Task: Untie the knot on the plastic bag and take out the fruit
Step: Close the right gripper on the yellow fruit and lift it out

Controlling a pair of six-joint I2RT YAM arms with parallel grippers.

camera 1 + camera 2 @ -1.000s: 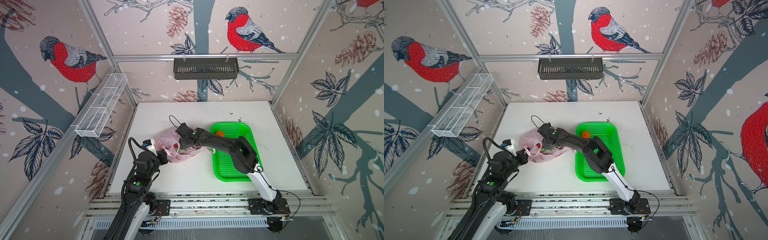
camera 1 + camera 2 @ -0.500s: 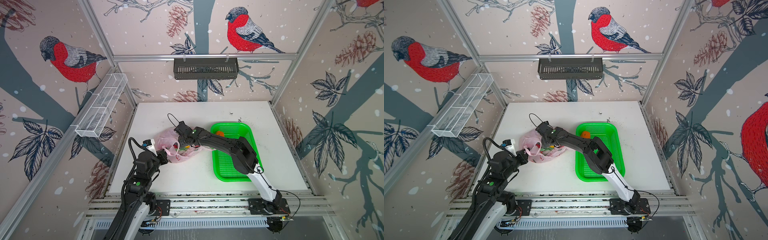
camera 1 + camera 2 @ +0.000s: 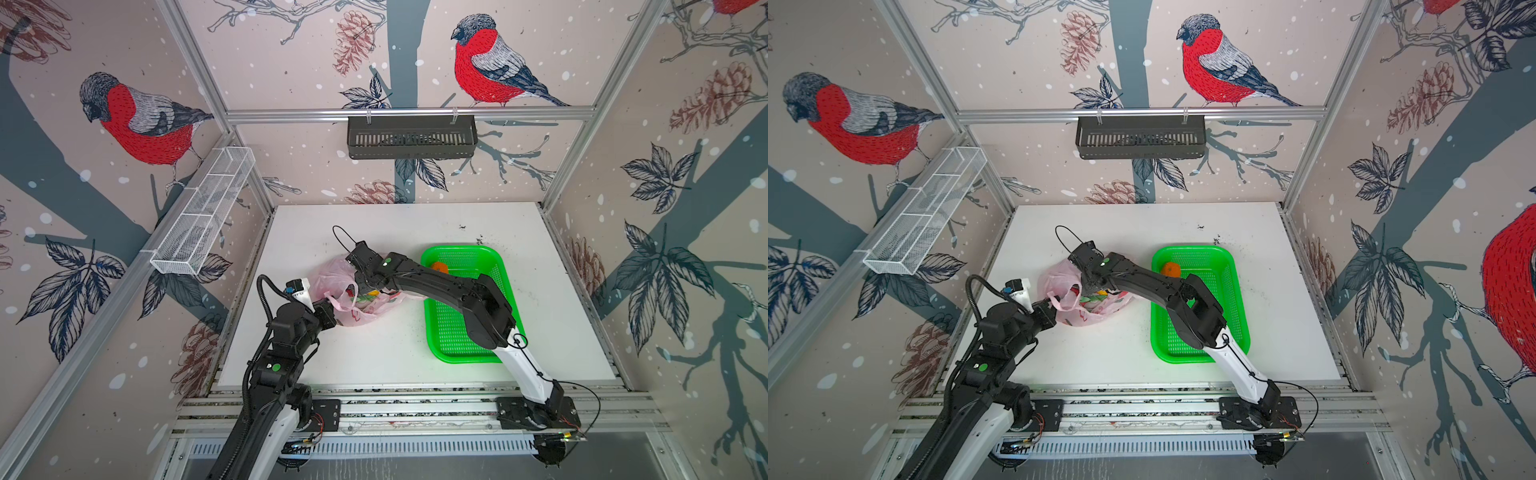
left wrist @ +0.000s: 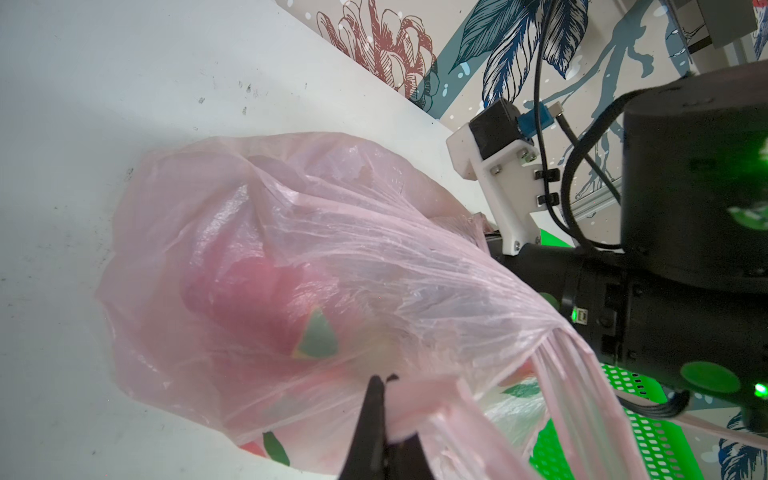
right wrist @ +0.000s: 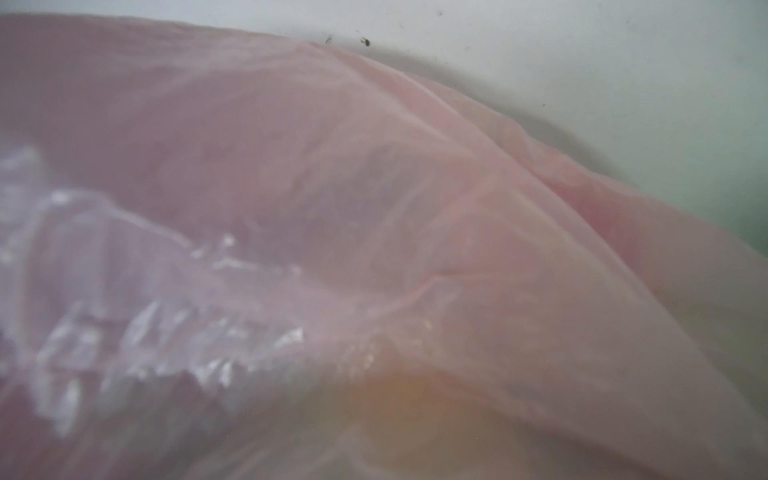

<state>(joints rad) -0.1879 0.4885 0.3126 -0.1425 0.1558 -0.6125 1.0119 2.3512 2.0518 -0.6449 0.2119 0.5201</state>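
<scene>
The pale pink plastic bag (image 3: pixel 328 278) (image 3: pixel 1054 282) lies left of centre on the white table. My left gripper (image 3: pixel 331 306) (image 4: pixel 384 399) is shut on a strip of plastic at the bag's mouth, pulling it taut. My right gripper (image 3: pixel 362 280) (image 3: pixel 1090 286) reaches down into the open mouth, and its jaws are hidden by plastic. A magenta dragon fruit (image 4: pixel 249 291) shows through the film, and a yellow fruit (image 3: pixel 372 294) (image 5: pixel 407 399) lies close to the right gripper. An orange (image 3: pixel 439 267) (image 3: pixel 1171 270) sits in the green tray. The knot is not visible; a loop handle (image 3: pixel 345 297) hangs loose.
The green perforated tray (image 3: pixel 465 358) (image 3: pixel 1196 358) stands right of the bag, with my right forearm lying over its left side. A black basket (image 3: pixel 411 137) hangs on the back wall and a white wire shelf (image 3: pixel 203 216) on the left wall.
My right gripper has shifted slightly towards the far left, deeper into the bag's mouth. The left gripper and the bag's handle have stayed put.
</scene>
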